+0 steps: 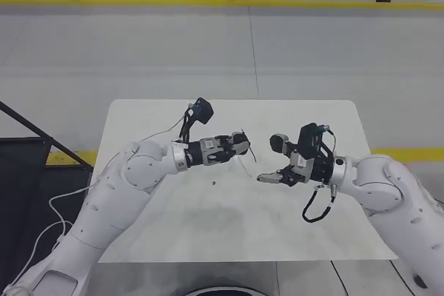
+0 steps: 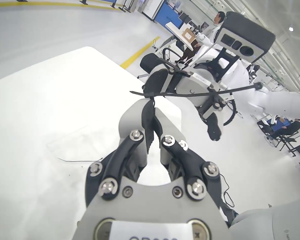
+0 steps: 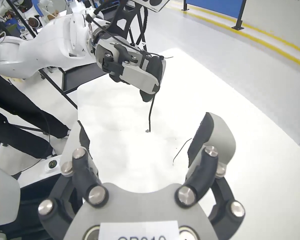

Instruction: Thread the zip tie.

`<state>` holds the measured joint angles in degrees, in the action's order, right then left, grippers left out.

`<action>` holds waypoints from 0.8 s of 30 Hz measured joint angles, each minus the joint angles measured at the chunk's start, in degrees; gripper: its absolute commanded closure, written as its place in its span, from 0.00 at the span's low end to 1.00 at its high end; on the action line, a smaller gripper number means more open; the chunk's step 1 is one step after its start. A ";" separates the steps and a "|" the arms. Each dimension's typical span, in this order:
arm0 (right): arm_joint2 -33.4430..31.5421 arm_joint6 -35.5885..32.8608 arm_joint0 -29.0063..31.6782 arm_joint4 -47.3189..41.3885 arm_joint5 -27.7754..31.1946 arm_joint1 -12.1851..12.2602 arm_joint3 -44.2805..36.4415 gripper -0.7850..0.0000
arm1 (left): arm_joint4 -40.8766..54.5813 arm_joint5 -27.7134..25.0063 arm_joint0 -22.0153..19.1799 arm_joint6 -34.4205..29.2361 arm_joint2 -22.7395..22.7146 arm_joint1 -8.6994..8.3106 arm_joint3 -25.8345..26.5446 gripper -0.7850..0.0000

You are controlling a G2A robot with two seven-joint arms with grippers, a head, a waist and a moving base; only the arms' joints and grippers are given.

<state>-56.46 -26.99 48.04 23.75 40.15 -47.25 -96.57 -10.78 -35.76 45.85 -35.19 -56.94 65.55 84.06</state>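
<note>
Aloft, slim zip tie [image 2: 180,95], left pincer [image 2: 152,112] clamped

**Surroundings, off-task**

White tabletop [image 1: 281,118], rounded corners. Thin dark strand [image 3: 182,149] lying loose toward its middle, a dark speck [image 3: 147,131] near it. Yellow floor line [image 1: 418,154] past the right edge; black frame [image 1: 18,118] off the left edge.

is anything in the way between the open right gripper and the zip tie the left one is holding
Nothing visible does. The zip tie hangs from the left gripper over the table, with only open air between it and the right gripper.
</note>
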 measured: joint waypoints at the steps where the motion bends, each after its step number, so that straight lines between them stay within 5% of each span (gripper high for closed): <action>1: 0.33 -0.53 -0.38 -0.78 -0.31 -0.18 0.50 0.41 | 0.01 -0.01 -0.09 -0.01 0.03 0.04 -0.05 1.00; 3: 0.73 -1.20 -0.84 -1.74 -0.75 -0.44 1.25 0.50 | -0.06 -0.02 -0.19 0.02 0.10 0.10 -0.07 1.00; 22: 3.02 -6.18 -3.53 -5.29 -0.48 -2.31 3.80 0.67 | 0.53 -0.30 -0.41 -0.53 0.62 0.57 -0.41 1.00; 24: 3.04 -6.30 -3.58 -5.34 -0.47 -2.43 3.82 0.75 | 0.50 -0.30 -0.36 -0.62 0.60 0.59 -0.32 1.00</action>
<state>-53.42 -33.29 44.46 18.41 39.69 -49.68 -92.75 -10.29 -36.06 45.50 -35.81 -56.35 66.14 83.74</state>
